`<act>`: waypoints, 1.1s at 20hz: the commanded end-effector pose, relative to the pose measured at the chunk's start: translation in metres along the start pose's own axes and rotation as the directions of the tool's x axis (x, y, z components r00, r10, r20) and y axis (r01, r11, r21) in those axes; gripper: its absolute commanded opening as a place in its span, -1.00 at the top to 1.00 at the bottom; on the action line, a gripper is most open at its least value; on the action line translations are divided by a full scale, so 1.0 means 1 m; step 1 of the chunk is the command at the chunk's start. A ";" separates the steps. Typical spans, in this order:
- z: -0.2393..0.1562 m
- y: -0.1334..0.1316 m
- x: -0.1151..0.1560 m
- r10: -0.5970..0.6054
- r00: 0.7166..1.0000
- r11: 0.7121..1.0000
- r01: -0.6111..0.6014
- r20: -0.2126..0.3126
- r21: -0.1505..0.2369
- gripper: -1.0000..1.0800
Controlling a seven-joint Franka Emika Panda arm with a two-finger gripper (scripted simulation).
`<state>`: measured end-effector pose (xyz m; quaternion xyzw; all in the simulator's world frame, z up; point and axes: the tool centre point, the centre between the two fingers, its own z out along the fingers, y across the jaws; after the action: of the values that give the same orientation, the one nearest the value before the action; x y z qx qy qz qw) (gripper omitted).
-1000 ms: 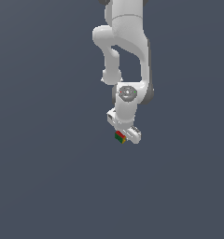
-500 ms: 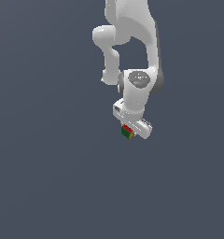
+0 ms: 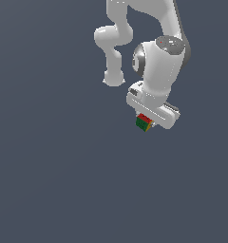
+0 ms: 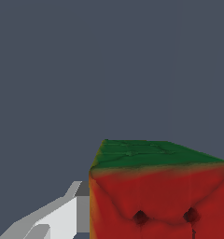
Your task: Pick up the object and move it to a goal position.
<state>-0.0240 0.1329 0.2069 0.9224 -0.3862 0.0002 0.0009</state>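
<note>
The small puzzle-style cube with red, green and yellow faces split by dark grid lines (image 3: 144,123) sits directly under the white two-finger gripper (image 3: 147,124) of the glossy white robot arm (image 3: 158,66). In the exterior view the cube pokes out just below the gripper's wide white hand body, with its red face toward the hand, a green face toward the camera and a sliver of yellow on the exterior view's right. No surface under the cube can be made out; it appears against the plain dark grey-blue background (image 3: 49,180).

In the wrist view the cube (image 4: 156,191) fills the near corner of the frame, a broad red face with two dark pits toward the camera and a green face beyond it. One white finger (image 4: 62,214) with a grey pad lies flush against the side of the cube. The opposite finger lies outside the frame. The jaws stand wide apart, closed onto the cube, which sits between them.
</note>
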 end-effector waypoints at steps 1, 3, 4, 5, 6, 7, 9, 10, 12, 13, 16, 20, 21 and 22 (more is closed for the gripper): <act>-0.027 -0.010 -0.007 0.001 1.000 1.000 -0.001 -0.001 0.001 1.00; -0.048 -0.019 -0.012 0.001 1.000 1.000 -0.001 -0.001 0.000 1.00; -0.058 -0.023 -0.014 0.001 1.000 1.000 -0.001 -0.001 0.000 1.00; -0.068 -0.027 -0.017 0.001 1.000 1.000 -0.001 -0.001 0.000 1.00; -0.078 -0.031 -0.019 0.001 1.000 1.000 -0.001 -0.001 0.000 1.00; -0.087 -0.036 -0.022 0.001 1.000 1.000 -0.001 -0.001 0.000 1.00; -0.106 -0.044 -0.026 0.001 1.000 1.000 -0.001 -0.001 0.001 1.00; -0.116 -0.048 -0.029 0.001 1.000 1.000 -0.001 -0.001 0.001 1.00; -0.132 -0.055 -0.033 0.000 1.000 1.000 0.000 0.000 0.001 1.00; -0.140 -0.059 -0.035 0.000 1.000 1.000 0.000 0.000 0.001 1.00; -0.160 -0.068 -0.039 0.000 1.000 1.000 0.000 0.000 0.001 1.00; -0.180 -0.078 -0.044 -0.001 1.000 1.000 0.001 0.001 0.001 1.00; -0.184 -0.080 -0.045 -0.001 1.000 1.000 0.001 0.001 0.001 1.00; -0.187 -0.081 -0.046 -0.001 1.000 1.000 0.001 0.001 0.001 1.00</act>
<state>0.0008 0.2199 0.3871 0.9226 -0.3858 -0.0002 0.0006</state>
